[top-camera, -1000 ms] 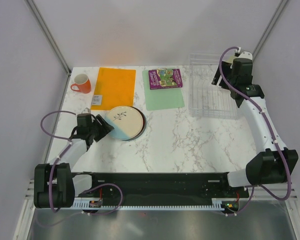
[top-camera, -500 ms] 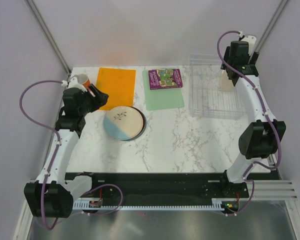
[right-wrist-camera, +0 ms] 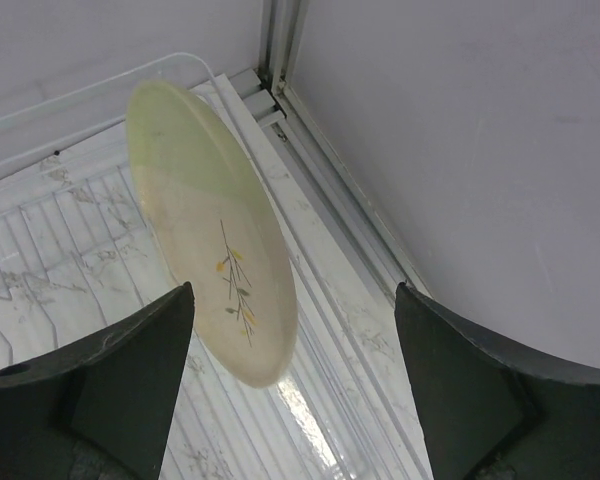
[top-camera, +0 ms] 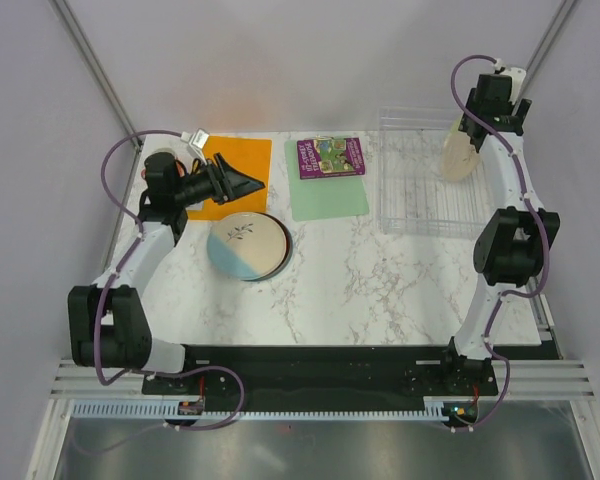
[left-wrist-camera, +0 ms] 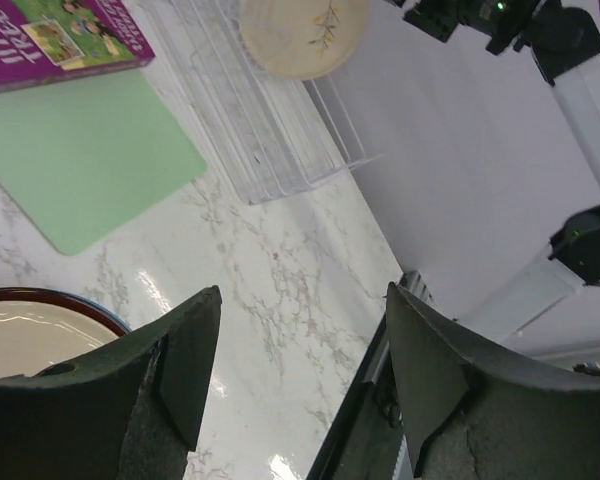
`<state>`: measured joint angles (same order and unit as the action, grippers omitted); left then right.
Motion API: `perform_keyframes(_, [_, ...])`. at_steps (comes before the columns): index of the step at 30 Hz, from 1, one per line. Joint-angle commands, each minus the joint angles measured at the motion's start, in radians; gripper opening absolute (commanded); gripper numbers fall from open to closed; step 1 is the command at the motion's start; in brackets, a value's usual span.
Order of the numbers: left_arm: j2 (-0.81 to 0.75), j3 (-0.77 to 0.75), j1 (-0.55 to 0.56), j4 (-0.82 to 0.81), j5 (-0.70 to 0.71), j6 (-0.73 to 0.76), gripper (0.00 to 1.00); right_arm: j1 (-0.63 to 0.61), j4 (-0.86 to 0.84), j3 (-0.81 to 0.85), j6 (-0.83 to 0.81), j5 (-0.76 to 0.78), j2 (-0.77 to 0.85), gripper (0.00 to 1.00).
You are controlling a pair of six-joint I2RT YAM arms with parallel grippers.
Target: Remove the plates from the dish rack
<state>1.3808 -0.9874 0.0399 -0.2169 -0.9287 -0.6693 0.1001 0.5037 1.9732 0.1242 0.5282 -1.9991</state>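
A cream-and-light-blue plate (top-camera: 247, 246) with a leaf sprig lies flat on the marble table left of centre, with a dark maroon rim (left-wrist-camera: 80, 305) showing at its edge. Another cream plate (top-camera: 458, 155) with a sprig stands upright at the far right end of the clear dish rack (top-camera: 420, 195). It also shows in the right wrist view (right-wrist-camera: 215, 250) and the left wrist view (left-wrist-camera: 305, 35). My right gripper (top-camera: 472, 125) is open above this plate, whose rim sits between the fingers nearer the left one (right-wrist-camera: 293, 290). My left gripper (top-camera: 255, 183) is open and empty (left-wrist-camera: 302, 292), raised over the orange mat and pointing right.
An orange mat (top-camera: 242, 160) and a green mat (top-camera: 327, 192) lie at the back, with a purple book (top-camera: 331, 157) on the green mat. An orange mug (top-camera: 161, 160) is mostly hidden behind my left arm. The side wall stands close beside the rack's right end.
My left arm has lifted away from the flat plate and swung back and up, now pointing right. My right arm has moved to the far right corner, above the upright plate.
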Motion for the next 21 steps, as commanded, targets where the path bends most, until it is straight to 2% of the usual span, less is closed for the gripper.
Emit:
perform_keyframes(1, [0.064,-0.042,0.029,-0.194,-0.174,-0.092,0.73,0.012,0.013,0.134,-0.028,-0.060,-0.079,0.88])
perform_keyframes(8, [0.159,-0.085,0.069,-0.182,-0.139,-0.064,0.72,0.032,0.021,0.193,-0.005,-0.123,-0.179,0.82])
perform_keyframes(11, [0.181,-0.097,0.086,-0.128,-0.110,-0.018,0.72,0.042,0.019,0.193,0.003,-0.145,-0.202,0.78])
perform_keyframes(12, [0.184,-0.109,0.090,-0.107,-0.096,-0.001,0.72,0.047,0.019,0.193,0.006,-0.157,-0.207,0.71])
perform_keyframes(14, [0.190,-0.128,0.101,-0.022,-0.052,0.058,0.71,0.052,0.015,0.191,0.008,-0.175,-0.213,0.64])
perform_keyframes(15, [0.187,-0.146,0.112,0.008,-0.030,0.082,0.70,0.055,0.013,0.190,0.006,-0.203,-0.214,0.53])
perform_keyframes(17, [0.182,-0.168,0.130,0.103,0.042,0.150,0.70,0.058,0.009,0.188,0.009,-0.237,-0.216,0.40])
perform_keyframes(18, [0.176,-0.186,0.136,0.131,0.062,0.169,0.70,0.059,0.006,0.187,0.011,-0.267,-0.217,0.24])
perform_keyframes(19, [0.173,-0.195,0.143,0.154,0.108,0.183,0.70,0.059,0.004,0.187,0.014,-0.276,-0.216,0.14])
perform_keyframes(21, [0.166,-0.204,0.153,0.198,0.169,0.212,0.70,0.059,-0.005,0.178,0.020,-0.289,-0.208,0.04])
